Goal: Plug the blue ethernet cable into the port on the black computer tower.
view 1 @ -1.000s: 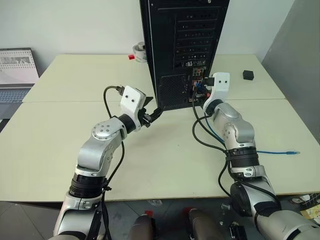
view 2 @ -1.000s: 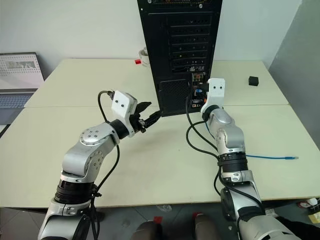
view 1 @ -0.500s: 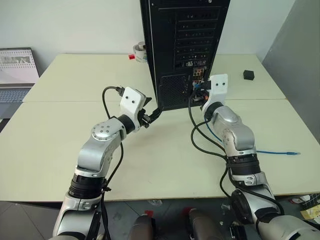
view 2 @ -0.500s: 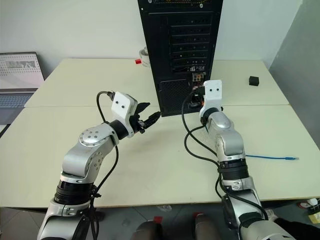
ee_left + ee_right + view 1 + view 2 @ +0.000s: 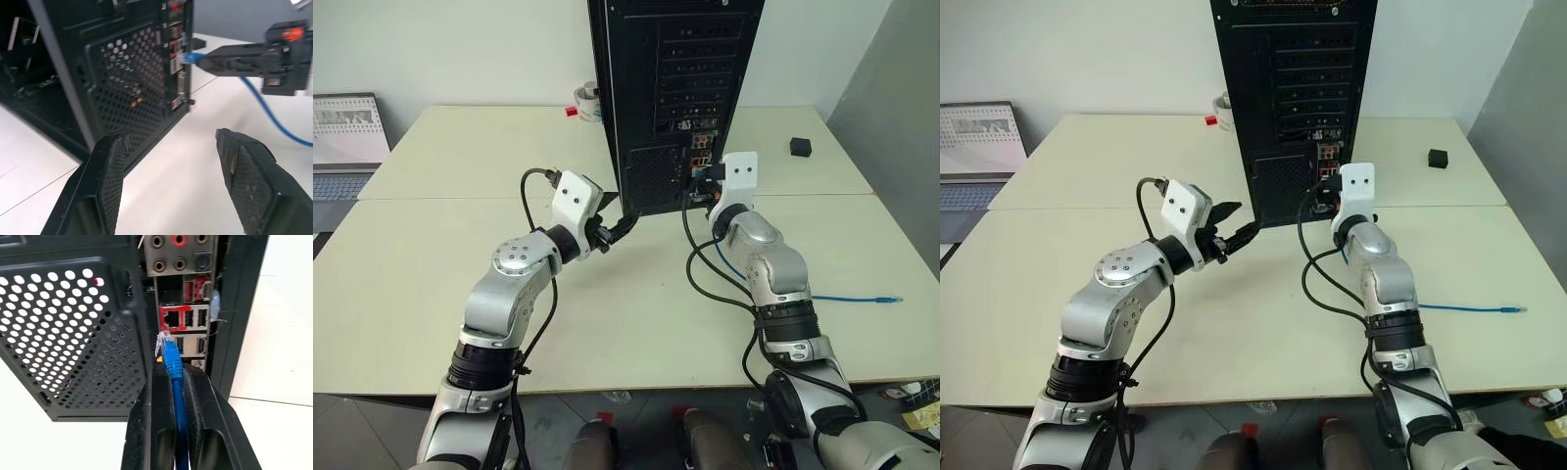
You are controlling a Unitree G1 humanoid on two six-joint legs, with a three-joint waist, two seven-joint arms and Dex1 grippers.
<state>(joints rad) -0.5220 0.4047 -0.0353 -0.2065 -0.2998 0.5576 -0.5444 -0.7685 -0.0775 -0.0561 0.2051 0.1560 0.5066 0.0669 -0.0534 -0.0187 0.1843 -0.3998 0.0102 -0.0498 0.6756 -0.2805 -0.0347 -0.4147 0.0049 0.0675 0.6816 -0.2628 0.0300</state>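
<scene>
The black computer tower (image 5: 671,88) stands upright at the table's middle, its rear panel facing me. My right gripper (image 5: 174,367) is shut on the blue ethernet cable (image 5: 171,357) just behind its clear plug. The plug tip sits just below and in front of the red-framed port (image 5: 169,319), not inserted. The cable's other end trails over the table to the right (image 5: 862,297). My left gripper (image 5: 168,142) is open and empty, beside the tower's lower left corner by the mesh grille (image 5: 129,93).
A laptop (image 5: 347,137) sits at the far left edge. A tape roll (image 5: 587,101) lies behind the tower and a small black cube (image 5: 799,147) at the back right. Black arm cables (image 5: 705,264) loop over the table below the right gripper.
</scene>
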